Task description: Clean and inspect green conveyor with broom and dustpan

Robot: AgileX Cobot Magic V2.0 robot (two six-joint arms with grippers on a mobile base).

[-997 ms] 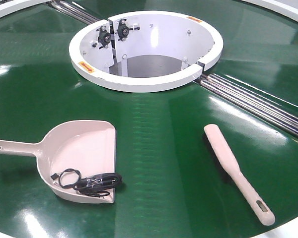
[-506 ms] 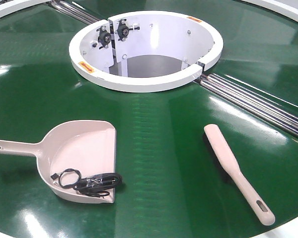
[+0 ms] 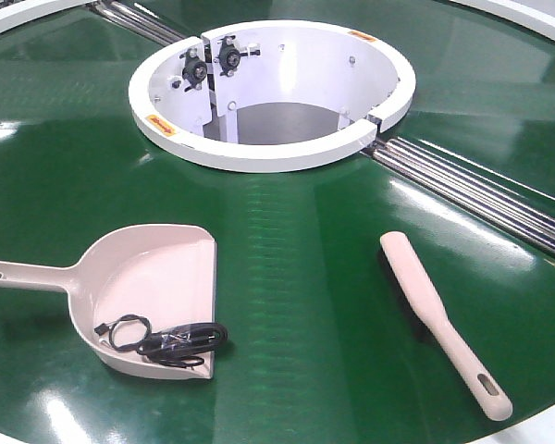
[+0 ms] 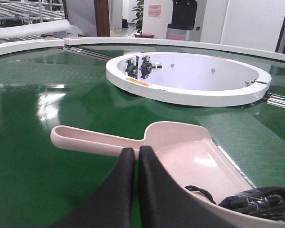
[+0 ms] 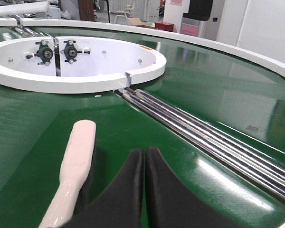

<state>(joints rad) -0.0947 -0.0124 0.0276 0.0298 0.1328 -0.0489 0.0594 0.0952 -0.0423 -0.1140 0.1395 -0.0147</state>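
1. Nearest the cameras, both hands are held nearly level well above the belt with nothing in them: the left hand (image 4: 137, 156) shows its two black fingers pressed together above the near rim of the dustpan, and the right hand (image 5: 144, 159) has its fingers likewise closed, poised just right of the broom.

2. The dustpan (image 3: 153, 291) lies near-left on the green conveyor (image 3: 296, 240), its handle running off to the left and its open mouth facing right. A tangle of black cable (image 3: 166, 340) sits in its near corner, so the sweeping seems largely done and lifting the pan away looks like the next job.

3. The broom (image 3: 439, 319) rests near-right, well apart from the dustpan, laid diagonally with its head toward the far side and its slotted handle close to the belt's near edge.

4. Risks, as judged from here: tipping the dustpan toward its open mouth while lifting could spill the cable back onto the belt; a grasp on the long handle far from the scoop may let the pan sag or twist; and with fingers shut, either hand would have to open before descending or it will merely knock its tool aside. A nudge could send the broom off the near edge.

5. Farther back, silver rails (image 3: 481, 194) cross the belt to the right.

6. Beyond them the white hub (image 3: 273, 153) rings the centre.
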